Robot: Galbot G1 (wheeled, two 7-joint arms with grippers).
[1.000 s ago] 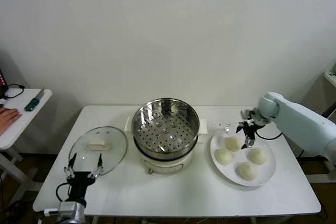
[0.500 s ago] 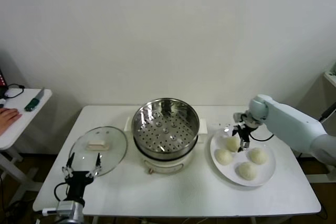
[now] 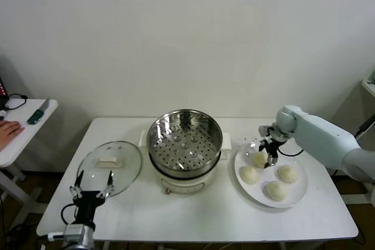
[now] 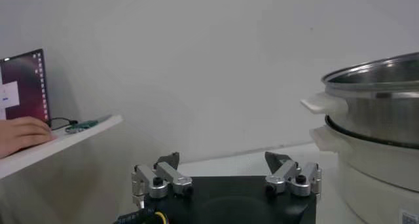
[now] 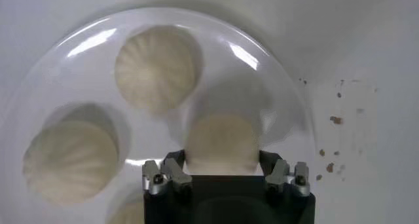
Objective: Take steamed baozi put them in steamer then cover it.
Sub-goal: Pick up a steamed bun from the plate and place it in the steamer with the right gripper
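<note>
buns number four: the steamed baozi (image 3: 285, 173), cream-white, round and finely pleated on top, all lie on one white plate (image 3: 298, 194) to the right of the steamer (image 3: 184, 139). one steamer, a shiny steel pot with a perforated tray on a cream base, stands mid-table (image 3: 199, 218). one cover (image 3: 109, 166), clear glass with a cream bar handle, lies flat to the steamer's left. right end effector (image 3: 265, 148) hangs over the plate's rearmost bun, fingers (image 5: 171, 171) spread either side of it, released. left end effector (image 3: 92, 185) sits near the cover's front edge, released.
</note>
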